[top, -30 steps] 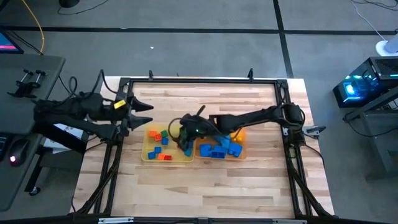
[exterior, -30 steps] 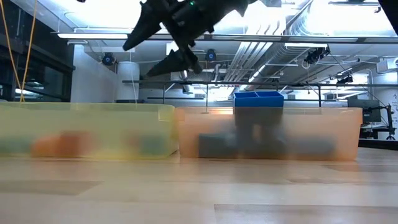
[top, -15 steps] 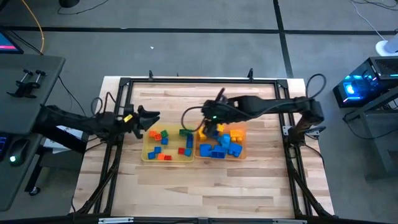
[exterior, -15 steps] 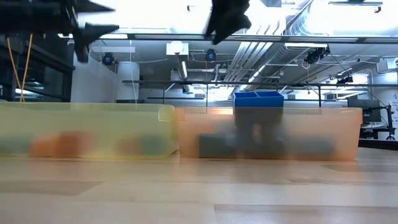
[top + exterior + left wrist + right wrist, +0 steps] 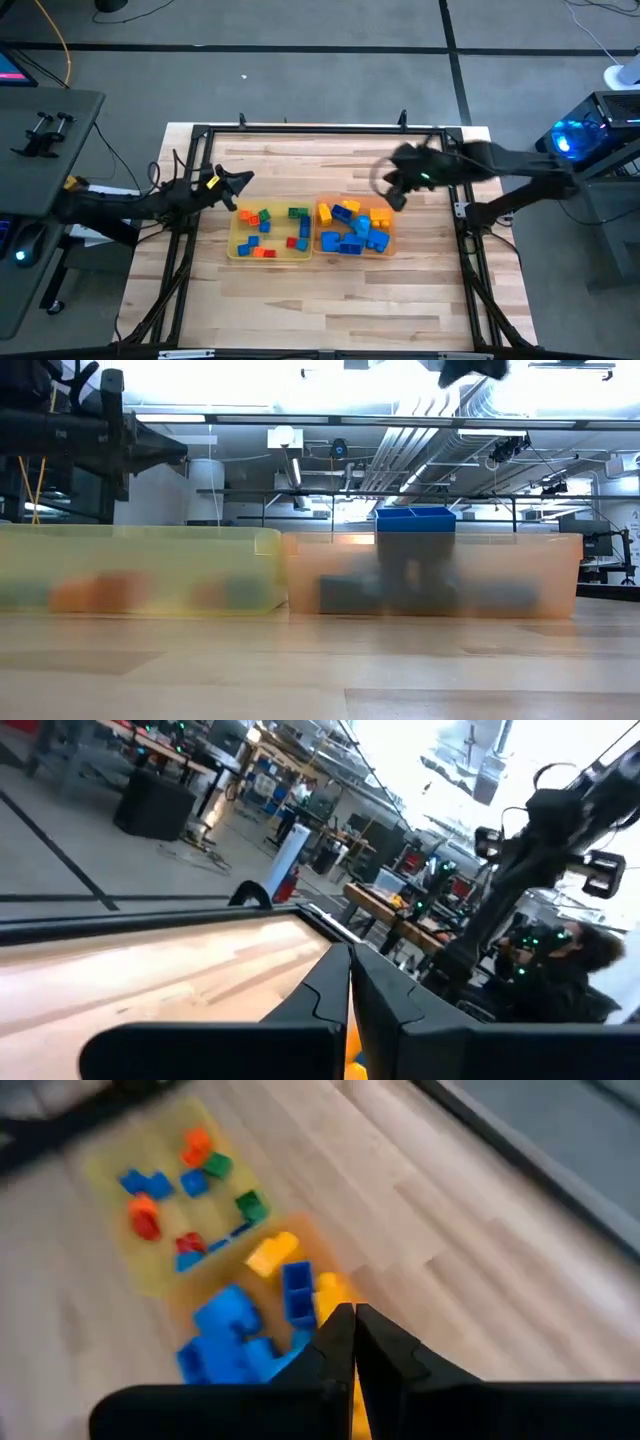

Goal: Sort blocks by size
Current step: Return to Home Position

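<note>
Since a second ago your right claw (image 5: 390, 195) is swinging rightward off the trays; left claw (image 5: 238, 183) has come down. Both are pinched together, empty. Keep lifting clear of rims while homing. Jumbled tiny blocks (image 5: 262, 222) are lying in yellow tray (image 5: 232, 245), larger blocks (image 5: 352, 240) in orange tray (image 5: 393, 245); no shared long axis.

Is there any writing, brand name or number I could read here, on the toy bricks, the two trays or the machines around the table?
No readable text anywhere.
The blocks, yellow tray and orange tray: no print visible.
Lit screen beside the table: too small to read.
Room equipment in the low view: blurred, nothing legible.
</note>
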Tool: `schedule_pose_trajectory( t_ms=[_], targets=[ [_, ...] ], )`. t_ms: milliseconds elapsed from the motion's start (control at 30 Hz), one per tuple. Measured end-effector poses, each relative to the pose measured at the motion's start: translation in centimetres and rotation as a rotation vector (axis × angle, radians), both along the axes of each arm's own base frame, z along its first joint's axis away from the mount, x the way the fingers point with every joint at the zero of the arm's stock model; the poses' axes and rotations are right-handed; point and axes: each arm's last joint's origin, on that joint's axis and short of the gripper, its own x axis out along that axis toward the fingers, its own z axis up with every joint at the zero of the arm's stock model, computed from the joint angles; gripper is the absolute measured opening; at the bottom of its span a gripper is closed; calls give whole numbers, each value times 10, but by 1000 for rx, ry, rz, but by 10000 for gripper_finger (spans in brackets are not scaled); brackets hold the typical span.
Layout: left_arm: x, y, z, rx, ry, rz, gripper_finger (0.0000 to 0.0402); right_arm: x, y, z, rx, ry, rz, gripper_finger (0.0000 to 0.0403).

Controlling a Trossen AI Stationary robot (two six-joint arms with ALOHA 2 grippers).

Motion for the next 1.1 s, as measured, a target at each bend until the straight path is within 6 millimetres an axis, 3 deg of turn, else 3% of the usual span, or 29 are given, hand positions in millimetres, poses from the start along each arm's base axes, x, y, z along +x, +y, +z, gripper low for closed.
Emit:
schedule_pose_trajectory(
  t_ms=[133, 233, 433, 567, 800, 1100],
  targets=[
    [0, 0, 0, -6, -4, -46, 1, -32, 13, -48, 121, -170, -40, 3],
    [0, 0, 0, -17, -10, -62, 3, -45, 18, -91, 193, -325, -35, 4],
    [0, 0, -2, -25, 7, -61, 5, -46, -6, -148, 181, -674, 17, 2],
    [0, 0, -2, -25, 6, -61, 5, -57, -20, -171, 168, -779, 108, 1],
    [0, 0, -2, -25, 7, -61, 5, -80, -20, -190, 77, -901, 221, 1],
    [-1, 0, -1, -24, -1, -62, 5, -95, -17, -218, -29, -867, 295, 0]
  ],
)
